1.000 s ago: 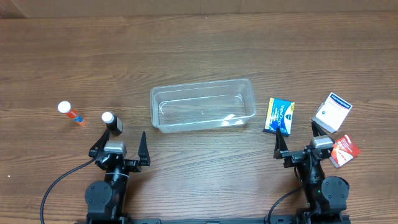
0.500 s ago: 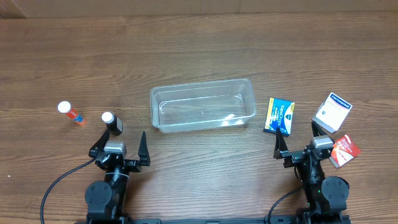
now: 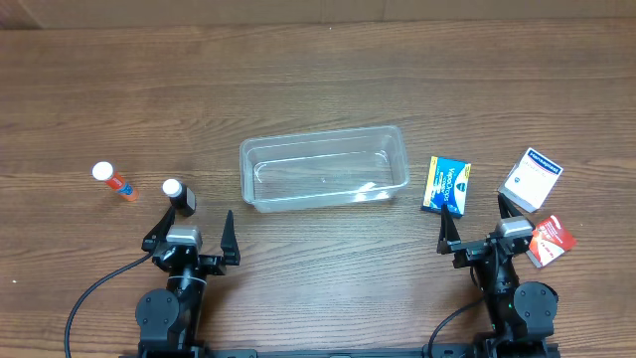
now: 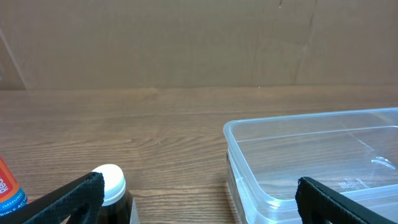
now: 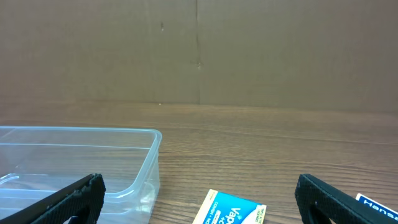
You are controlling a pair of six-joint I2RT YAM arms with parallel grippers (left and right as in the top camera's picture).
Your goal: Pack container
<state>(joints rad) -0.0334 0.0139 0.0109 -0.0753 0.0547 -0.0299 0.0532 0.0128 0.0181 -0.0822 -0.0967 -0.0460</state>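
The left fingers are spread wide and grip nothing. The right fingers are the same, wide apart and empty. Both arms sit low at the 6 o'clock edge of the bench, pointing toward 12, which looks like a ready pose before any pick.

Just past the left fingers, at their 11 o'clock, stands a dark bottle with a white cap. An orange bottle lies further out toward 10. That makes two bottles, both on the left arm's side.

At the right fingers' 11 o'clock lies a blue box. A white box sits toward 1, and a red packet is close at 3. That makes three flat packs, all on the right arm's side.

The one container rests mid-bench between the two groups, long side across, open and with nothing in it. Set there, either arm can likely reach it, and each arm has its own goods near. By my reading, no packing has been done and all five items are left to go in.
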